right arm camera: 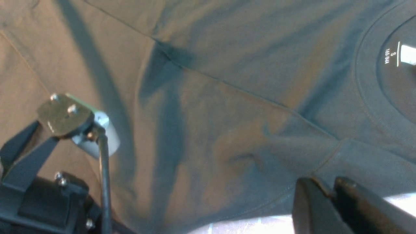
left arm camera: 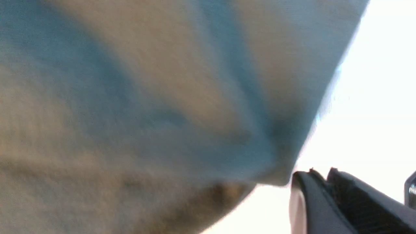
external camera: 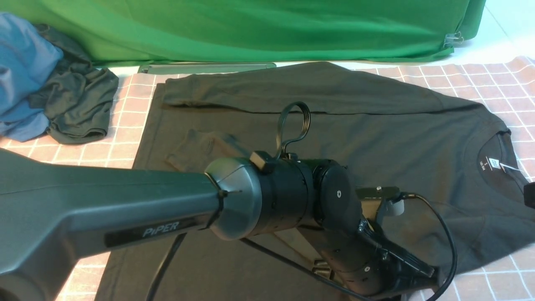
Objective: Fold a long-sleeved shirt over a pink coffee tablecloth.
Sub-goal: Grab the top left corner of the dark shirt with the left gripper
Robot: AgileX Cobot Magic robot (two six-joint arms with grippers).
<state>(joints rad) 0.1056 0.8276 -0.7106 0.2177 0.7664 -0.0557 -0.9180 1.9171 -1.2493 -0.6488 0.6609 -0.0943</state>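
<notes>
The long-sleeved shirt point(external camera: 376, 125) lies flat and black on the pink coffee tablecloth point(external camera: 480, 79), collar and white neck label point(external camera: 495, 164) to the right. Its far sleeve point(external camera: 250, 90) is folded across the body. My left arm reaches over the shirt, and my left gripper point(external camera: 426, 274) sits low at the shirt's near edge. In the left wrist view that gripper point(left arm camera: 320, 174) is shut, with the shirt point(left arm camera: 162, 113) puckering to a point at its tip. My right gripper point(external camera: 530, 194) is only partly in view at the right edge. Its jaws point(right arm camera: 326, 185) are part open, well above the shirt.
A blue garment point(external camera: 21, 71) and a smaller dark grey garment point(external camera: 79, 104) are heaped at the far left. A plain green cloth point(external camera: 250, 29) hangs across the back, with a metal clip point(external camera: 453, 39) at its right end. The left arm's cable point(external camera: 447, 238) loops over the shirt.
</notes>
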